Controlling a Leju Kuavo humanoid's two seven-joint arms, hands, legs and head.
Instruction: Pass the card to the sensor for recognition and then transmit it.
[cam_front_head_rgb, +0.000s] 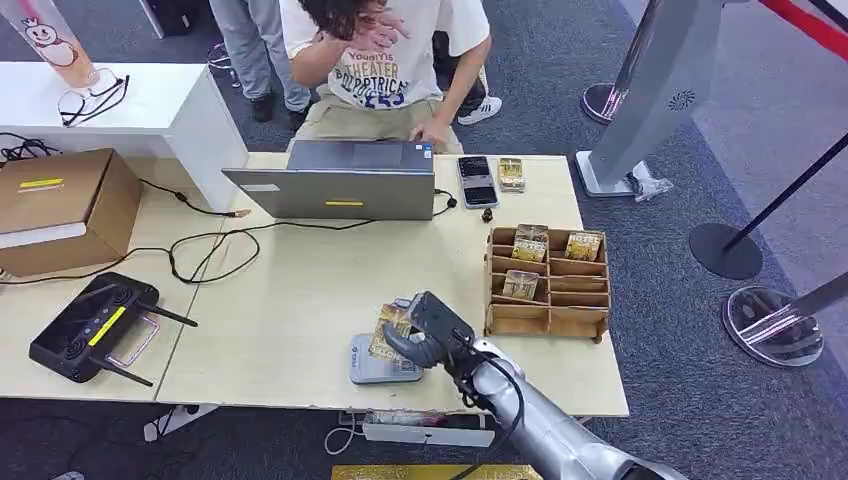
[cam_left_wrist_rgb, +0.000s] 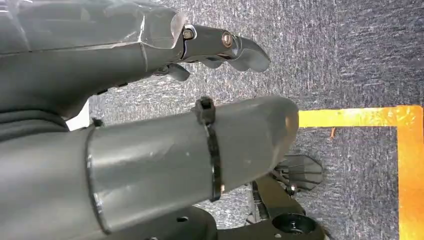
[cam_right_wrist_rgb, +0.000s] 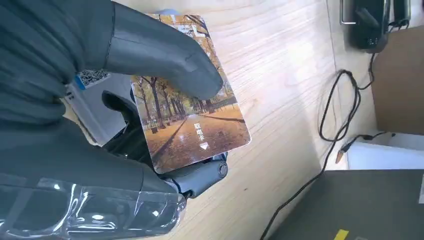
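My right hand (cam_front_head_rgb: 425, 335) pinches a card (cam_front_head_rgb: 390, 332) printed with an autumn tree avenue, thumb on its face. In the right wrist view the card (cam_right_wrist_rgb: 192, 122) lies between the thumb (cam_right_wrist_rgb: 155, 52) and the darker fingers beneath. The hand holds the card just above the grey sensor pad (cam_front_head_rgb: 372, 368) near the table's front edge; that grey sensor pad (cam_right_wrist_rgb: 92, 107) shows behind the card. My left hand (cam_left_wrist_rgb: 150, 100) hangs over grey carpet, its fingers stretched open, holding nothing.
A wooden card rack (cam_front_head_rgb: 547, 280) with more cards stands right of my hand. A laptop (cam_front_head_rgb: 340, 180), phone (cam_front_head_rgb: 477, 181) and seated person (cam_front_head_rgb: 385, 60) are at the far side. Cables (cam_front_head_rgb: 205, 250), a black controller (cam_front_head_rgb: 90, 325) and a cardboard box (cam_front_head_rgb: 60, 205) lie left.
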